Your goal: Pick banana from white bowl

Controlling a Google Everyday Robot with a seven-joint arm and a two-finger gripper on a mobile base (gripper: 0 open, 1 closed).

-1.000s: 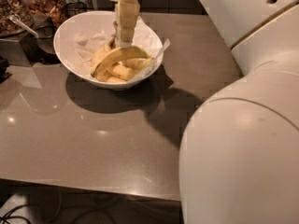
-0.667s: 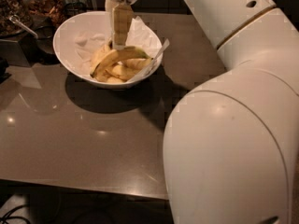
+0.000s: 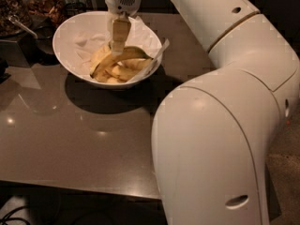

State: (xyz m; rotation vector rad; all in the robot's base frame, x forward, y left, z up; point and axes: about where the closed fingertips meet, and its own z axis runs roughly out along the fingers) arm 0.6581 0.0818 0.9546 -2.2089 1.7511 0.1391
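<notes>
The white bowl (image 3: 65,60) stands at the back left of the brown table, lined with crumpled white paper. Several bananas lie in it. The banana (image 3: 117,57) is the long, strongly curved one on top, with a brownish edge line. My gripper (image 3: 117,48) hangs straight down from the white wrist over the bowl's middle, with its tip down at the banana's upper side. The big white arm fills much of the right half of the view.
Paler, shorter bananas (image 3: 124,71) lie under the curved one. Dark containers with a spoon handle (image 3: 21,25) stand at the far left, behind the bowl. The brown tabletop (image 3: 70,139) stretches toward the front edge.
The gripper has shifted left over the bowl and lower toward the curved banana. The arm's elbow has swung further into the view and no longer covers the lower right corner.
</notes>
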